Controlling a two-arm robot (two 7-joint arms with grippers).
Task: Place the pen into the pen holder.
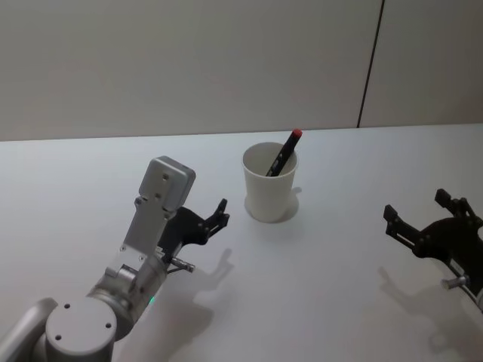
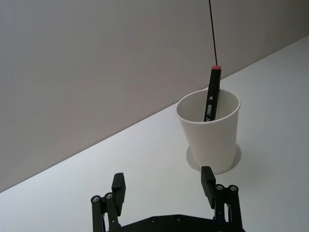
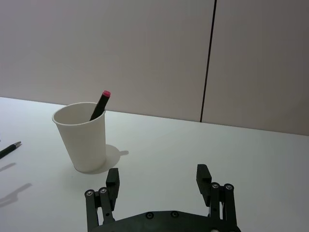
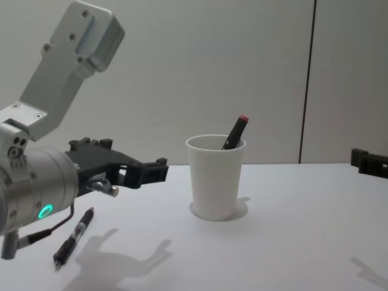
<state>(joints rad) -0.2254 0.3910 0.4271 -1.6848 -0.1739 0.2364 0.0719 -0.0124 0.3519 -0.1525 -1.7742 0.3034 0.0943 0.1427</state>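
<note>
White paper cup (image 1: 269, 194) stands upright on the white bench (image 1: 324, 302), just above centre of the head view. Black pen (image 1: 282, 160) sits inside it, leaning on the rim, its red tip up toward the upper right and clear above the rim. Left pincer (image 1: 222, 213) at centre-left, near the cup, not touching; spread, empty. Right pincer (image 1: 415, 205) at the right edge, well apart from the cup; spread, empty.

Left wrist view: black fingers (image 2: 118, 187) along the lower edge, wide gap, nothing between them. Cup with pen right of centre, beyond them and apart.

Right wrist view: that arm's fingers (image 3: 203, 175) spread at the lower edge. Cup with pen at mid-left, apart.

Chest view: cup at centre, red tip over its right rim. Left pincer at mid-left, about level with the rim, short of the cup. Thin black cable with a metal plug (image 4: 74, 235) at lower left, under the left arm.
</note>
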